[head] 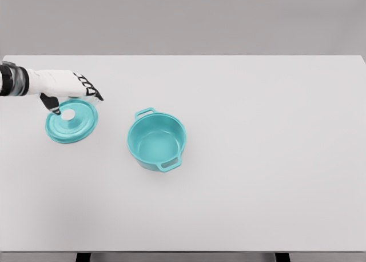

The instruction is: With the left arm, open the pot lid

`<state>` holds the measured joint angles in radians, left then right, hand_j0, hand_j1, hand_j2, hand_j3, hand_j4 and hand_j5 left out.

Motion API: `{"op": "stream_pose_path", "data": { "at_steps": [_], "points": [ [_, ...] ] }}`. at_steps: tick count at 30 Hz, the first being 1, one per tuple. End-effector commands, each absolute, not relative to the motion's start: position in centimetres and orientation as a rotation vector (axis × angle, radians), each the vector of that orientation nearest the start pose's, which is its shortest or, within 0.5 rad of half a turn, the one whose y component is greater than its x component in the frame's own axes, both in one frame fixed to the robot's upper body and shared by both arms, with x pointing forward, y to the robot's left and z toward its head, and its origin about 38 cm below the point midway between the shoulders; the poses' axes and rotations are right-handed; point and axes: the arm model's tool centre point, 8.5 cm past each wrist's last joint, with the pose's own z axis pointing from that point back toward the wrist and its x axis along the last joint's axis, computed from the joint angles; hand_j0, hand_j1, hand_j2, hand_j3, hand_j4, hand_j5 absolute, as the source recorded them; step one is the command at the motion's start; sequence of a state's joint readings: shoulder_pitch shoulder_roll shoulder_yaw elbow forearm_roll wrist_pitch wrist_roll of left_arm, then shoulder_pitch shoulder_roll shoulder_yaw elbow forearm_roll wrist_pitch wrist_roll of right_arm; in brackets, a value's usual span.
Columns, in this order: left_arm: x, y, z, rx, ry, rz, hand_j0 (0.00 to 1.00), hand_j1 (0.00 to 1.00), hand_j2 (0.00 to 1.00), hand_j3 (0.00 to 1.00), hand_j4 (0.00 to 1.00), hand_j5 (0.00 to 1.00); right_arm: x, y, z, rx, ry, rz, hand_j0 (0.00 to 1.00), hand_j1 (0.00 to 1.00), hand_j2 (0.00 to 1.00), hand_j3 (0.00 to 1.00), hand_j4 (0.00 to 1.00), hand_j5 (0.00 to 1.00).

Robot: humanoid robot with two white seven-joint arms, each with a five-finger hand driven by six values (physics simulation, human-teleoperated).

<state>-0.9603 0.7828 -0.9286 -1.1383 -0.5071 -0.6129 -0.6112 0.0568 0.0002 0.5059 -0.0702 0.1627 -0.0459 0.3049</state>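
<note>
The left hand is seen at the far left of the head view, its white arm entering from the left edge. The fingers are extended and slightly spread, nothing clamped between them; the dark fingertips are pointed to the right. The thumb is angled down toward the lid's knob; whether contact is made cannot be told.

Directly below the hand, the teal lid is seen lying flat on the white table, its white knob facing up. The lid's upper rim is partly overlapped by the hand. The lid is already off the pot.

To the right of the hand and a little lower, the teal pot is seen upright and uncovered, its inside visible and holding nothing. 2 loop handles are seen on it, 1 at the upper left of the rim and 1 at the lower right. Pot and lid are apart, a strip of bare table between them.

Only 1 arm is shown in this view.
</note>
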Motion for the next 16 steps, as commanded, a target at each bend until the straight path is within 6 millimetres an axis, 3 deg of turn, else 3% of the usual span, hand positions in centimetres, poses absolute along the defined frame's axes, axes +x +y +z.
{"op": "stream_pose_path", "data": {
  "at_steps": [1,3,6,16],
  "points": [
    [51.1,33.2,19.7,0.422,-1.040,-2.096,1.00,1.00,1.00,1.00,1.00,1.00,-2.7,-23.7,-26.1,0.256,0.072,0.668,1.00,1.00,1.00,1.00,1.00,1.00],
    [51.9,34.2,19.9,0.433,-1.045,-2.031,1.00,1.00,1.00,1.00,1.00,1.00,-2.6,-23.6,-26.1,0.256,0.071,0.668,1.00,1.00,1.00,1.00,1.00,1.00],
    [52.5,33.9,21.1,0.456,-1.067,-2.026,1.00,1.00,1.00,1.00,1.00,1.00,-2.7,-23.7,-26.1,0.256,0.072,0.668,1.00,1.00,1.00,1.00,1.00,1.00],
    [53.3,36.1,21.0,0.508,-1.009,-1.909,1.00,1.00,1.00,1.00,1.00,1.00,-2.6,-23.6,-26.1,0.256,0.071,0.668,1.00,1.00,1.00,1.00,1.00,1.00]
  ]
}}
